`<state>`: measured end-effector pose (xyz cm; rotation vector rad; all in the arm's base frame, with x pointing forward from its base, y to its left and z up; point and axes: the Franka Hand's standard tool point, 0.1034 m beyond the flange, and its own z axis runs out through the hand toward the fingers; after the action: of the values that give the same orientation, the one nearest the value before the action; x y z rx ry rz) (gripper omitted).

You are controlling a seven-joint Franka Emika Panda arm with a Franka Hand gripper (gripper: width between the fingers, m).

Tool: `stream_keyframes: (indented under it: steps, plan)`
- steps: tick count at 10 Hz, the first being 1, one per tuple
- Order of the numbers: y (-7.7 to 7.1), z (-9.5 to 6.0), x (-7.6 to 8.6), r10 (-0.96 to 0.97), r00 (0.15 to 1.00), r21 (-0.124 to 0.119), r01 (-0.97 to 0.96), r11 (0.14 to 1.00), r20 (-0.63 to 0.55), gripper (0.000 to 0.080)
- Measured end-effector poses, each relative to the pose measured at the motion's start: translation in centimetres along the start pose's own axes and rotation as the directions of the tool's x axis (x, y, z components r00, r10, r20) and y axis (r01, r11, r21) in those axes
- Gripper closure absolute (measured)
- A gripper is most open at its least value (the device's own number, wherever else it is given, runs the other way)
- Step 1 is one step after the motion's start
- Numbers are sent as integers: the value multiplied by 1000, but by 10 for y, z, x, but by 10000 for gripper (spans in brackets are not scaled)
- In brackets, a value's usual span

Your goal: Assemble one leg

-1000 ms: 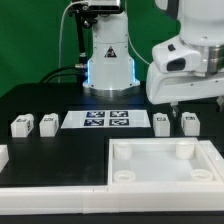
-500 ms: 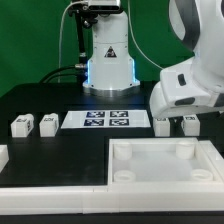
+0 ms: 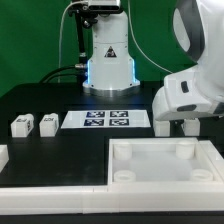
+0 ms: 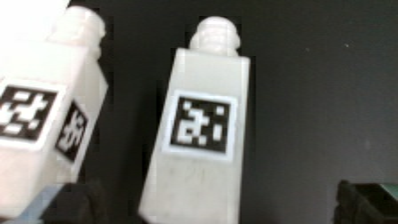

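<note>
Leg beside second leg; pincer seemingly astride.

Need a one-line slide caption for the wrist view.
Open gripper straddling one tagged white leg on the black table; a second leg lies beside it.

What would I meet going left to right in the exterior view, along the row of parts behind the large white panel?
Far-left leg → second leg → marker board → third leg → far-right leg.
</note>
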<state>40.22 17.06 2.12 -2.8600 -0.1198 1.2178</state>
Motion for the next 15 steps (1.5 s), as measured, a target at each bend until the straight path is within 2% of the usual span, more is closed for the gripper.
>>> stream_keyframes:
  steps: [2, 5, 7, 8, 9, 15]
  plan:
    - [0, 14, -5, 0, 1000, -9, 0, 1000, 27, 151]
    - [-1, 19, -6, -3, 999, -12, 4, 1000, 38, 151]
    - [-1, 19, -6, -4, 999, -12, 4, 1000, 38, 412]
    - [-1, 19, -6, -4, 999, -12, 4, 1000, 38, 412]
    - [-1, 19, -6, -4, 999, -12, 4, 1000, 38, 511]
    - [-1, 19, -6, -4, 999, -12, 4, 1000, 38, 511]
